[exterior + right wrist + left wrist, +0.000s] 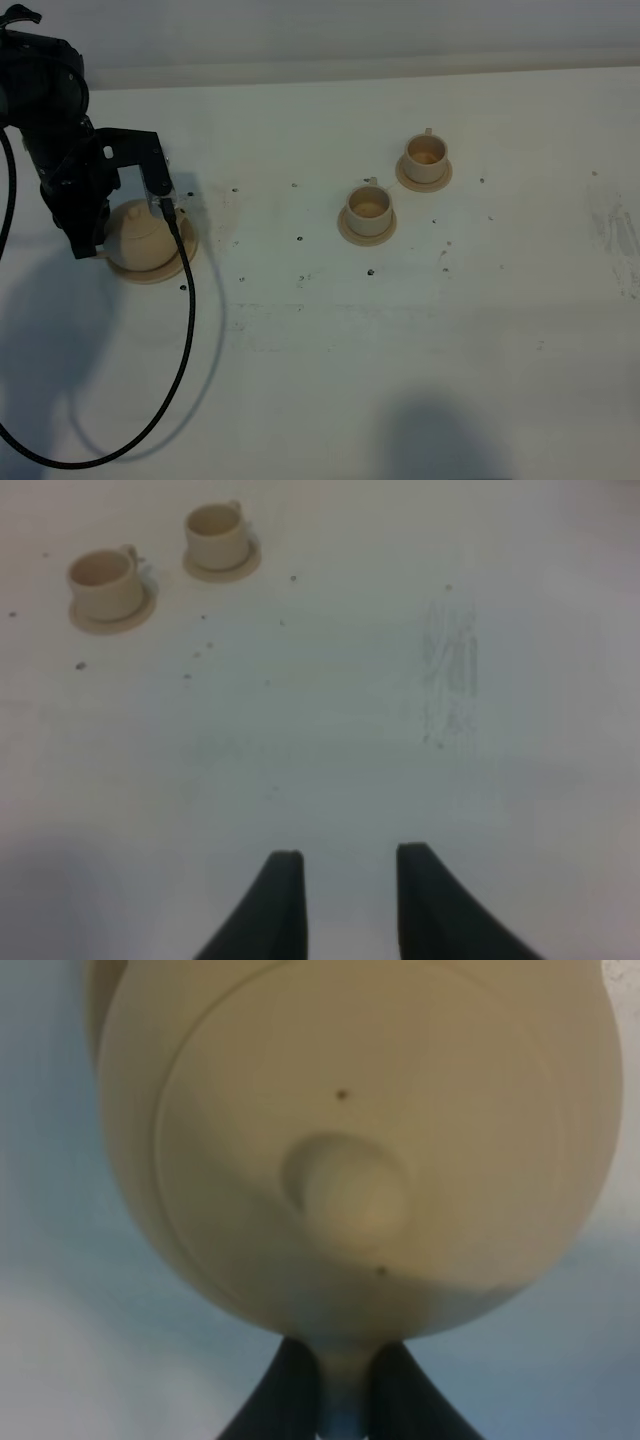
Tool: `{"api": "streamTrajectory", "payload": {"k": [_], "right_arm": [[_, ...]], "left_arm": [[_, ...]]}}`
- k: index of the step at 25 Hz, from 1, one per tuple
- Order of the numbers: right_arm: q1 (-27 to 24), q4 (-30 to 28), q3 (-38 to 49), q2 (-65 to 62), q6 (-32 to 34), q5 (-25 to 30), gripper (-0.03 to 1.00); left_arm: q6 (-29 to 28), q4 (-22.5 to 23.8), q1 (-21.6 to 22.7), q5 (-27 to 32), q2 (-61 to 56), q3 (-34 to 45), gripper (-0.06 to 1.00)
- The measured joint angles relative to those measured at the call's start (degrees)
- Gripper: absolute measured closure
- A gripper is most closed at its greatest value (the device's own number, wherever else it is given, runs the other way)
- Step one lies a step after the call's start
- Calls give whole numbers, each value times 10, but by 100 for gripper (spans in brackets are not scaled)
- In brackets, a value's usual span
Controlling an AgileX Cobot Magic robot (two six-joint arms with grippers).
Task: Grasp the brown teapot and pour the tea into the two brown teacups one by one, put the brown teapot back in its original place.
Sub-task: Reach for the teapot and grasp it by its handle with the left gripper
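White table [420,340]; small dark specks [300,239] scattered mid-surface; grey scuff [618,235] near right edge.

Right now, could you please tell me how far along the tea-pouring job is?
Done: the left gripper is closed on the handle of the brown teapot. In hand: the lift; the teapot sits on its saucer. Left: pouring into both teacups, then returning the teapot.

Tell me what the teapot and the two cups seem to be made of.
The teapot: probably unglazed clay, pale tan, matte, with soft sheen and no sharp glare; plastic cannot be excluded. The near cup and far cup: same matte tan, thick walls, likely the same material.
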Motion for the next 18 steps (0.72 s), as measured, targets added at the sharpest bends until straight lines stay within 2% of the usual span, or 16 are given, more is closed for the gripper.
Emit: {"api": "streamTrajectory", "payload": {"k": [10,18], "right_arm": [[0,0,0,0,0,0,75],[0,0,0,0,0,0,75]], "left_arm": [[-9,-6,1,-3,-2,0,85],[-9,-39,1,-28,-4,0,85]]}}
